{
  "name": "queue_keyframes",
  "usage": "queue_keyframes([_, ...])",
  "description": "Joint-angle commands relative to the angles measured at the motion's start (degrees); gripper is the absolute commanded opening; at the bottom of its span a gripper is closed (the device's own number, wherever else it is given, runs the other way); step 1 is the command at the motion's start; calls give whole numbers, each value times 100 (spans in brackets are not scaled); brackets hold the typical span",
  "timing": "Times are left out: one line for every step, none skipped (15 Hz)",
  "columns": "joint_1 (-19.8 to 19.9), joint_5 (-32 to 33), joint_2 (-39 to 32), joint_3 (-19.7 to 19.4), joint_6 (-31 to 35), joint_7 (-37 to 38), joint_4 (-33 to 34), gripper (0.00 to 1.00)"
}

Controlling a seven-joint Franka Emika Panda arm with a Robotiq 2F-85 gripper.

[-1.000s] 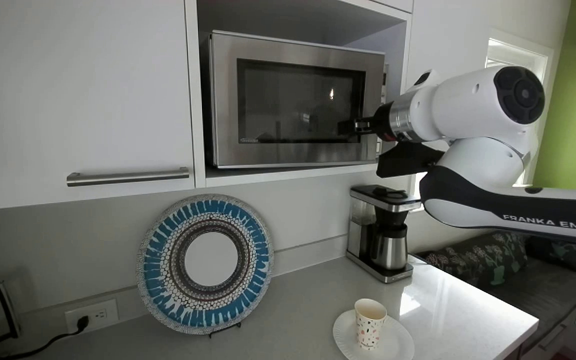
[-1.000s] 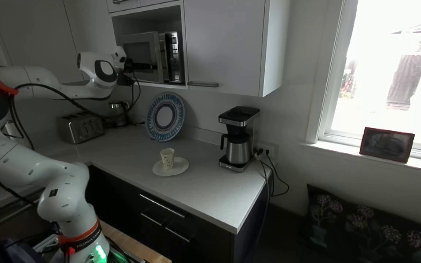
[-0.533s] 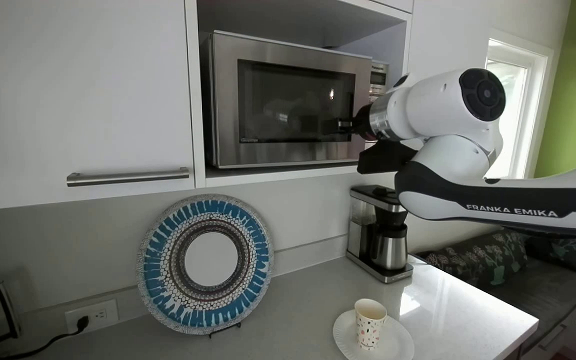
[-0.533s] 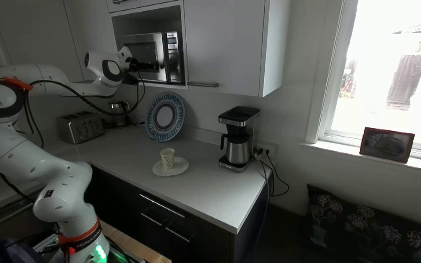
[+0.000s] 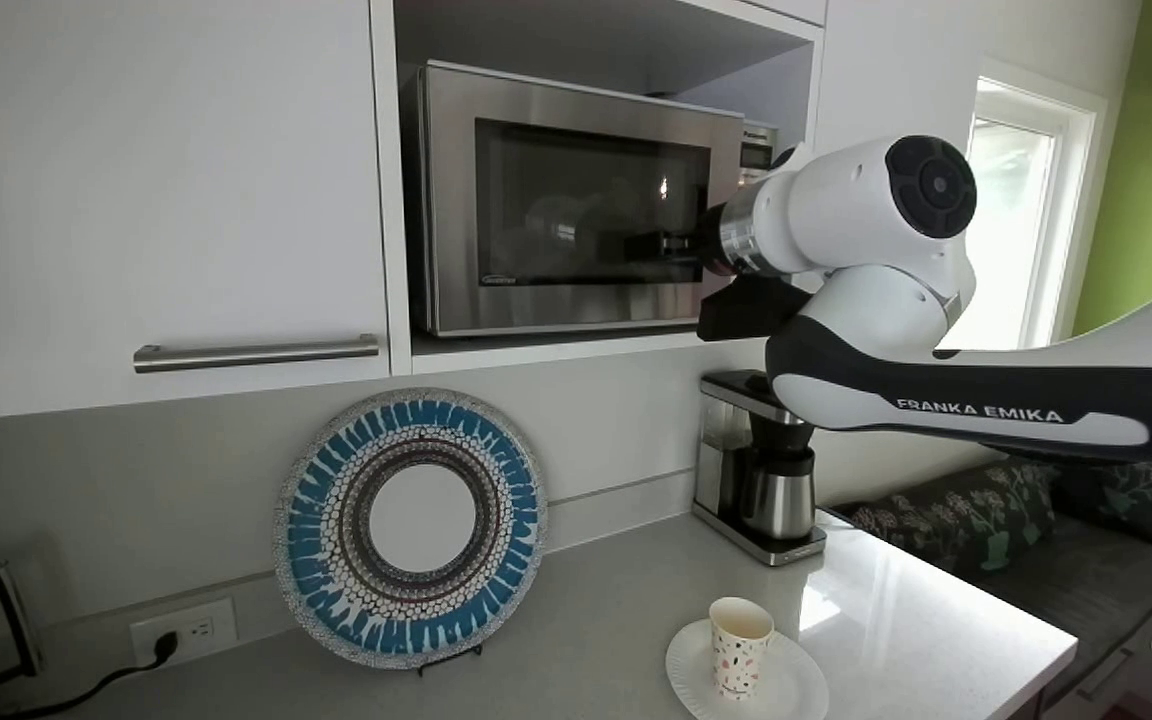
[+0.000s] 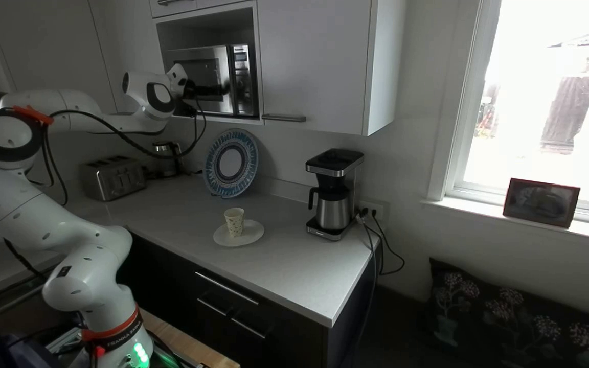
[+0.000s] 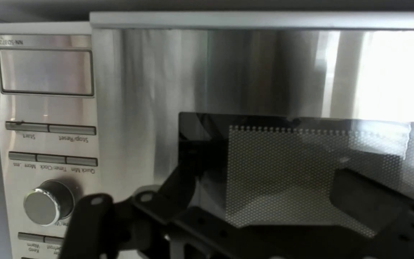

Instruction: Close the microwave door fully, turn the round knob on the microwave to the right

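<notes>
The microwave door (image 5: 586, 195) has a steel frame and dark window. In both exterior views it lies against the body, its free edge beside the control panel; it also shows in an exterior view (image 6: 224, 71) and the wrist view (image 7: 146, 90). I see no clear gap, but cannot tell whether it is latched. The round knob (image 7: 41, 207) is on the panel at lower left in the wrist view, which is turned upside down; my arm hides it in an exterior view. My gripper (image 7: 275, 171) is open and empty, fingers wide apart in front of the window; contact cannot be told.
The microwave sits in a cabinet niche with a bottom shelf edge (image 5: 576, 350). Below are a round blue plate (image 5: 326, 530) on a stand, a coffee maker (image 5: 781, 500), and a paper cup (image 5: 741, 650) on a white plate (image 5: 801, 690). A toaster (image 6: 115, 179) stands near the arm.
The door has swung inward, uncovering the control panel, and looks still over the last half second. My gripper has moved along the door away from its free edge. The gripper stays open.
</notes>
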State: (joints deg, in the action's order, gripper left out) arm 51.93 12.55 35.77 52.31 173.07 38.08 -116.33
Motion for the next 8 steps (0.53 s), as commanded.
queue_keyframes([37, -239, 42, 35, 11, -198, -14, 100])
queue_keyframes([38, -241, 43, 34, 11, -200, -14, 100])
queue_keyframes([38, -243, 43, 33, 11, -201, -14, 100])
queue_keyframes([37, -244, 44, 33, 11, -201, -14, 100])
queue_keyframes([37, -245, 44, 33, 11, -203, -14, 100])
queue_keyframes([37, -245, 44, 33, 11, -203, -14, 100])
queue_keyframes([72, -279, 55, 53, -22, -172, -8, 100])
queue_keyframes([158, -307, 98, 91, -10, -132, -2, 100])
